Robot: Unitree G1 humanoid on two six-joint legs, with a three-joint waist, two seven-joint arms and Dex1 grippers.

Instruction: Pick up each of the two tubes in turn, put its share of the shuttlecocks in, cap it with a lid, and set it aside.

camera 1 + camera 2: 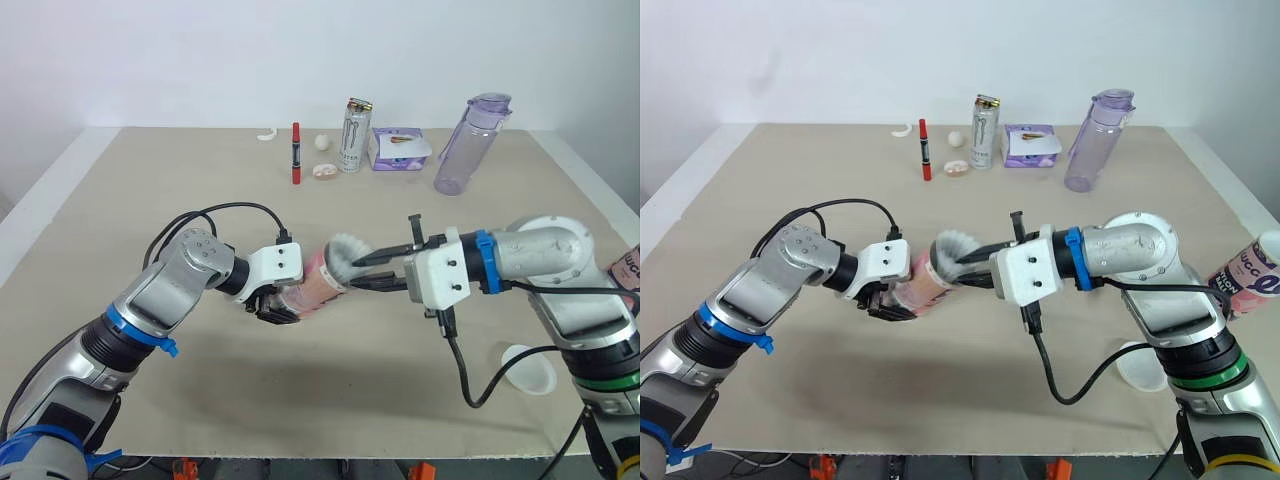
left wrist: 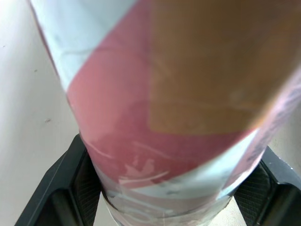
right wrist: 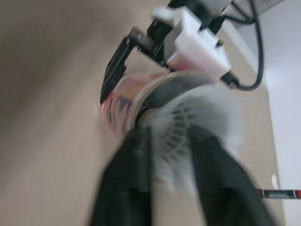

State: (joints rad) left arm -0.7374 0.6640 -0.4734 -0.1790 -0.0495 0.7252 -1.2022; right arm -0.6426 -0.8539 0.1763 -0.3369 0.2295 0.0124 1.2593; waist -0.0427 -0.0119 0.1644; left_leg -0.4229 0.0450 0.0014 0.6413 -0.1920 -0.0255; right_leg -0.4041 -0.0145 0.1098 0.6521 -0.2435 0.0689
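Observation:
My left gripper (image 1: 283, 305) is shut on a pink and white tube (image 1: 315, 288) held tilted above the table, its mouth facing right. The left wrist view shows that tube (image 2: 178, 94) wedged between both black fingers (image 2: 66, 188). My right gripper (image 1: 358, 273) is opening around a white feathered shuttlecock (image 1: 345, 252) right at the tube's mouth; in the right wrist view the feathers (image 3: 188, 127) sit between its fingers. A second pink tube (image 1: 1252, 272) lies at the table's far right edge. A white lid (image 1: 530, 370) lies on the table near my right arm.
Along the back of the table (image 1: 120, 200) stand a red marker (image 1: 296, 152), a drinks can (image 1: 355, 135), a purple packet (image 1: 398, 148) and a purple water bottle (image 1: 470, 142). A small white ball (image 1: 322, 142) and small pale bits lie near the can.

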